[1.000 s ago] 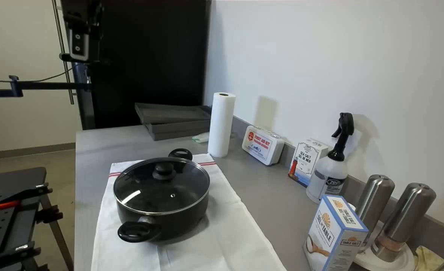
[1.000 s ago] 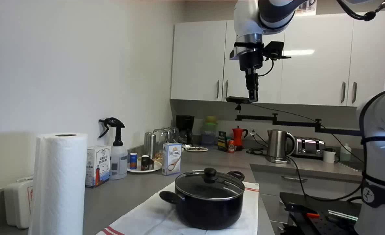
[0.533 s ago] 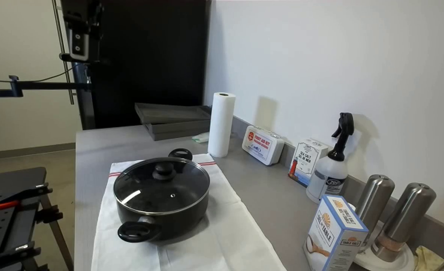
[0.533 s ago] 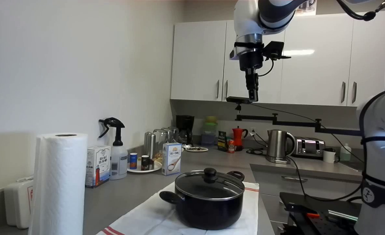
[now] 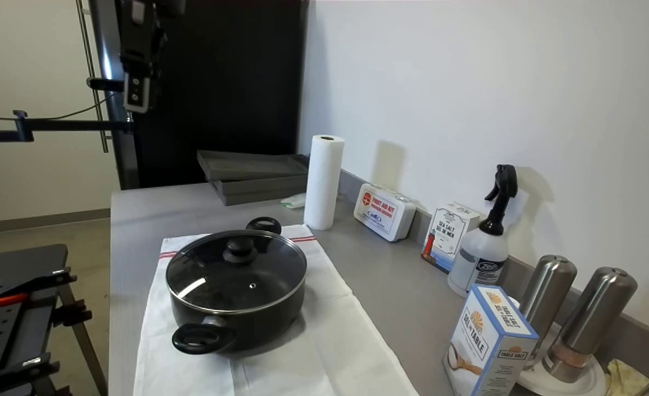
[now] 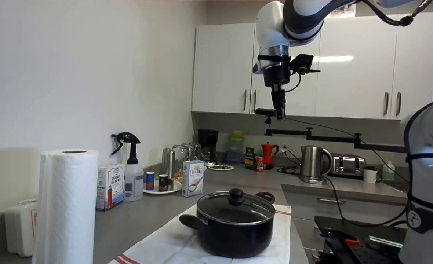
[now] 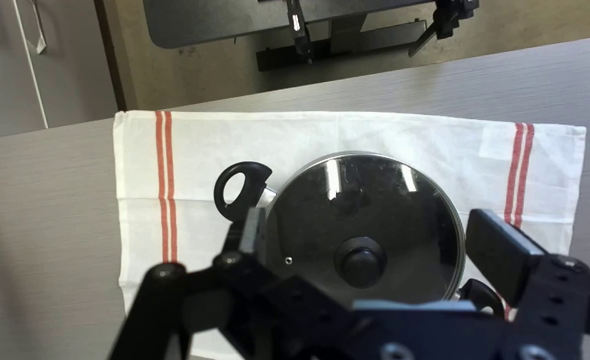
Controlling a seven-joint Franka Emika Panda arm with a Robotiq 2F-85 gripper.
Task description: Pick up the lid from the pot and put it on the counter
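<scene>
High above the pot [image 6: 236,242] and nearer the robot base [image 6: 431,176], your hand [image 7: 367,227] is spread, gripping nothing, and the lid [image 6: 235,212] sits below on the pot, its knob [image 7: 362,265], your likely target, between the fingers [image 7: 500,255] in the wrist view.

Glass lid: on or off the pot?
On. In both exterior views the glass lid lies flat across the top of the black cooking pot.

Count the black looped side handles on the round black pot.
2. In an exterior view, one black looped handle juts from the left of the round black pot; a second handle sticks out at its right rear. None looks hidden.
</scene>
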